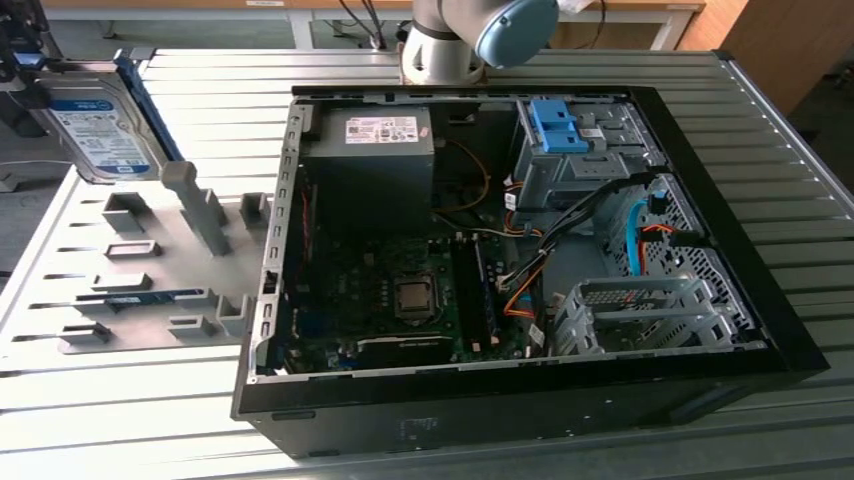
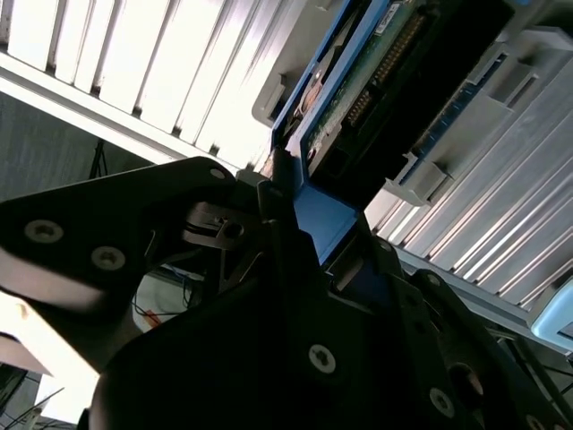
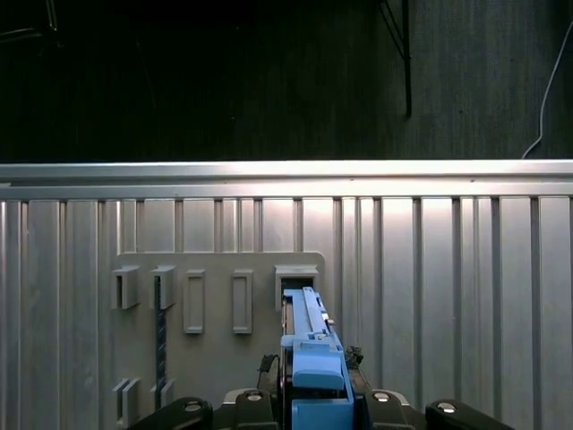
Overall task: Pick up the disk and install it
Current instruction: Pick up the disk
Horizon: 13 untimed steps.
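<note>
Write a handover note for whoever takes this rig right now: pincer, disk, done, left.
The pincer is shut on the disk, gripping its blue rail edge in both wrist views.
The disk stands upright over the grey fixture plate at the exterior view's left, outside the open computer case.
Done: grasp.
Left: install in the case. Whether the disk is free of its plate slot, cannot tell.

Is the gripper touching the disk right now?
Touching. In the first wrist view the gripper clamps the disk by its blue rail frame, with no gap on either side.
</note>
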Available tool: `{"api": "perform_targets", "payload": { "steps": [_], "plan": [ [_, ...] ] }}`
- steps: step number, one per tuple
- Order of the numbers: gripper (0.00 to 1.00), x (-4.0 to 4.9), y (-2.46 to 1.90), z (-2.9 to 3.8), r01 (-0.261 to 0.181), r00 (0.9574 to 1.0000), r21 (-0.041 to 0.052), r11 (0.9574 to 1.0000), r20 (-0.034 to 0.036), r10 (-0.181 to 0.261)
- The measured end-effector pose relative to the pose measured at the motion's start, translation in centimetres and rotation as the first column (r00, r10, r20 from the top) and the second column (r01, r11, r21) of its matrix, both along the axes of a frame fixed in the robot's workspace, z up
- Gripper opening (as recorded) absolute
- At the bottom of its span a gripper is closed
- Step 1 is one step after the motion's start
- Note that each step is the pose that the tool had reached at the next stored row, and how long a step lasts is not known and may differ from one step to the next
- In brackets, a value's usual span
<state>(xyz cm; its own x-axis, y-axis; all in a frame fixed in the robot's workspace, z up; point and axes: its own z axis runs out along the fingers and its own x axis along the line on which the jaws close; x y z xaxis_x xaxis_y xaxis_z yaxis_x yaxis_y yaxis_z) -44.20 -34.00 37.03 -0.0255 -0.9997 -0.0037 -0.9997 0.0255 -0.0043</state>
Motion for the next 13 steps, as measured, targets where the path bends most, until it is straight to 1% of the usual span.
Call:
{"api": "perform_targets", "payload": {
  "steps": [8,13],
  "plan": [
    [0.37,0.00,0.00,0.98,0.000,1.0000,0.0000,1.0000,-0.0001,0.000],
    [0.37,0.00,0.00,1.46,0.000,1.0000,0.0000,1.0000,0.0000,0.000]
  ]
}}
